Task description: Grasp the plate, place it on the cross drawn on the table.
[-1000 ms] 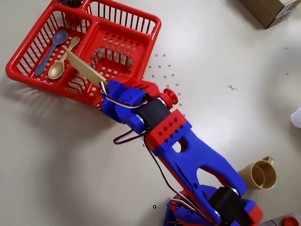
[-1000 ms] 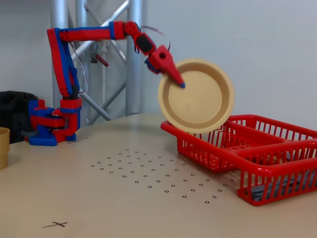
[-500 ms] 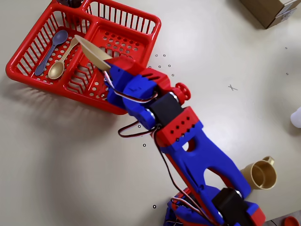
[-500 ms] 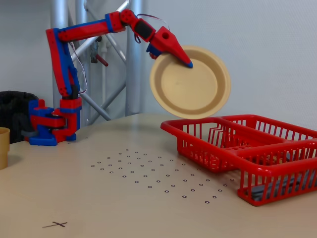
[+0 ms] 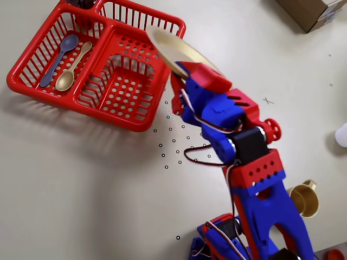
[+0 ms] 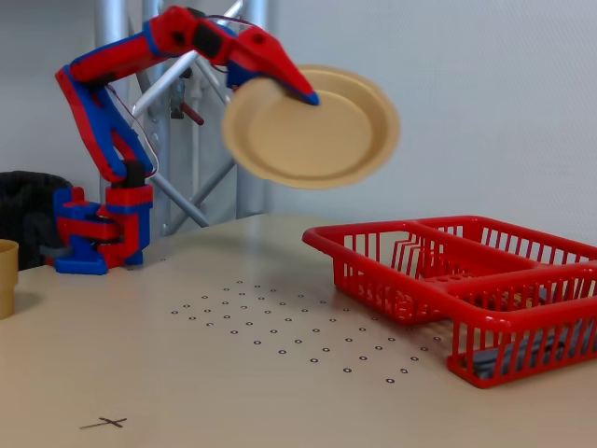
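The beige-yellow plate (image 6: 326, 140) hangs tilted in the air, held by its rim, well above the table (image 6: 187, 373) and left of the basket in the fixed view. From above, the plate (image 5: 169, 46) shows as a slanted sliver over the basket's right corner. My red-and-blue gripper (image 6: 306, 94) (image 5: 183, 66) is shut on the plate's rim. The small pen-drawn cross (image 5: 268, 101) lies on the table to the right of the gripper in the overhead view. In the fixed view the cross (image 6: 104, 423) is near the front left edge.
A red basket (image 5: 135, 116) (image 6: 522, 322) holds a beige spoon (image 5: 69, 75) and a purple spoon (image 5: 58, 55). A beige handled cup (image 5: 303, 199) (image 6: 7, 275) stands near the arm's base (image 6: 93, 233). A cardboard box (image 5: 314, 12) sits at the top right. A dot grid (image 6: 280, 327) marks the table.
The gripper has lifted the plate up out of the basket and swung it away, rightward in the overhead view and leftward in the fixed view. The plate has tilted flatter.
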Available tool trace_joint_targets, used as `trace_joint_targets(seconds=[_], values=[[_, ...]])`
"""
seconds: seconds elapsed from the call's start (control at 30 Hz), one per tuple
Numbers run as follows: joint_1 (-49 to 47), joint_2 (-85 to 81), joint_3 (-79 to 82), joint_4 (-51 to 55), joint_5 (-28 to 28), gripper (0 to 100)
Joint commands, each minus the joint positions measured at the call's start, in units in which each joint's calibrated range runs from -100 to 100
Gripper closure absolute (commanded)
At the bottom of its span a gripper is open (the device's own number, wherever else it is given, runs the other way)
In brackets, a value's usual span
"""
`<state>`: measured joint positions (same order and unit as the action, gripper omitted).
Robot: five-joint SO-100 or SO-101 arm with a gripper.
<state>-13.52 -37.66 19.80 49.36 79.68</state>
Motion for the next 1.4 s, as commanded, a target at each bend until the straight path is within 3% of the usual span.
trace_joint_targets(seconds=[0.0, 0.57, 0.87, 1.37], values=[[5.4, -4.2, -0.6, 0.5, 1.3, 100], [31.7, 8.4, 0.9, -1.0, 6.6, 100], [38.4, 22.1, -4.6, -3.0, 7.3, 100], [40.9, 42.7, -19.2, -6.7, 6.1, 100]])
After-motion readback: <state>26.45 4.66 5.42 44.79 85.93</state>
